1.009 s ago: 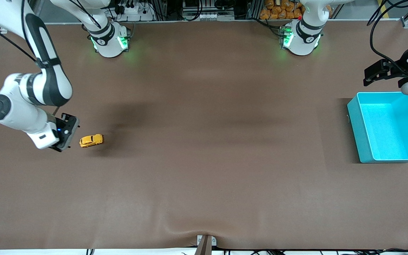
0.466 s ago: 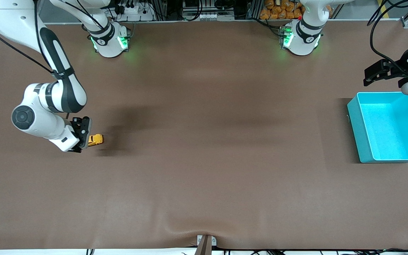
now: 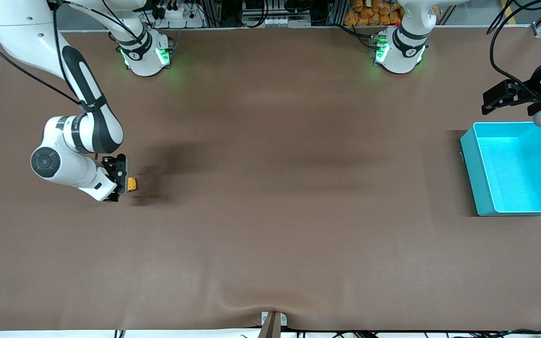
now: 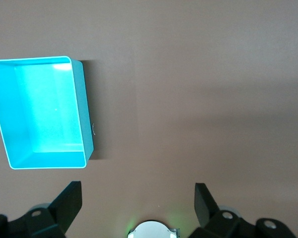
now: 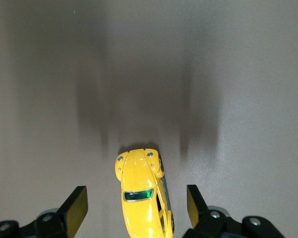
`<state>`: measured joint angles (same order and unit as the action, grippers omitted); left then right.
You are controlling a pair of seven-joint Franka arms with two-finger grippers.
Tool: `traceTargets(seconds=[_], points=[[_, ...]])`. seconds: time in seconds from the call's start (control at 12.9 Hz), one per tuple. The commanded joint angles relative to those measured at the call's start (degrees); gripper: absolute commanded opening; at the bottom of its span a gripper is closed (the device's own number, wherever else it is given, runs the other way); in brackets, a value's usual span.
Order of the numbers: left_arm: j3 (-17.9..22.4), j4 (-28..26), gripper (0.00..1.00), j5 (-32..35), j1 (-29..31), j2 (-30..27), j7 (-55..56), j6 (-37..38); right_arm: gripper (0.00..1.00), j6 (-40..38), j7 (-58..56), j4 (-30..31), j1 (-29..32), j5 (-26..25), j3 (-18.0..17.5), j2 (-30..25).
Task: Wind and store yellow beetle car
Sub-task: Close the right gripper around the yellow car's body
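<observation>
The yellow beetle car stands on the brown table near the right arm's end; only its tip shows past the hand in the front view. In the right wrist view the car lies between the two fingers, touching neither. My right gripper is open and straddles the car. My left gripper is open and empty, waiting up near the turquoise bin at the left arm's end; the left wrist view shows its open gripper over bare table with the bin beside.
The two arm bases stand along the table's edge farthest from the front camera. A small bracket sits at the table's near edge. The brown mat has a slight wrinkle near it.
My right gripper has moved toward the car and now covers most of it, fingers on either side. The car and the left arm have not moved.
</observation>
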<state>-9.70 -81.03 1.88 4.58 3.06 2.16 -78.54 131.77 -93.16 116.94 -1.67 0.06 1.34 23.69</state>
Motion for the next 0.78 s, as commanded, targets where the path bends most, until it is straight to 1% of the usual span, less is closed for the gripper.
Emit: traceTargets(seconds=[0.0,0.23,0.39,0.47,0.62,0.7], points=[[-0.23,-0.09,1.00,-0.38,0.17,-0.43,0.83,0.05,0.89,2.95,-4.29,-0.22,0.70,-1.03,-0.02,1.44],[-0.23,-0.09,1.00,-0.47,0.25,-0.34,0.91,0.14,0.89,6.21,-7.29,-0.22,2.54,-1.11,0.07,2.94],[-0.23,-0.09,1.00,-0.38,0.25,-0.25,0.91,0.14,0.89,6.57,-7.83,-0.13,3.07,-1.11,0.07,3.12],[-0.14,-0.09,1.00,-0.38,0.25,-0.25,0.91,0.14,0.87,6.49,-7.83,-0.13,3.51,-1.11,-0.02,3.38],[-0.14,-0.09,1.00,-0.30,0.25,-0.16,1.00,0.14,0.80,7.45,-7.91,1.10,3.34,-1.11,-0.02,3.29],[-0.05,-0.09,1.00,-0.30,0.25,-0.16,1.00,0.14,0.80,7.89,-7.83,1.54,3.25,-1.11,-0.02,3.29]])
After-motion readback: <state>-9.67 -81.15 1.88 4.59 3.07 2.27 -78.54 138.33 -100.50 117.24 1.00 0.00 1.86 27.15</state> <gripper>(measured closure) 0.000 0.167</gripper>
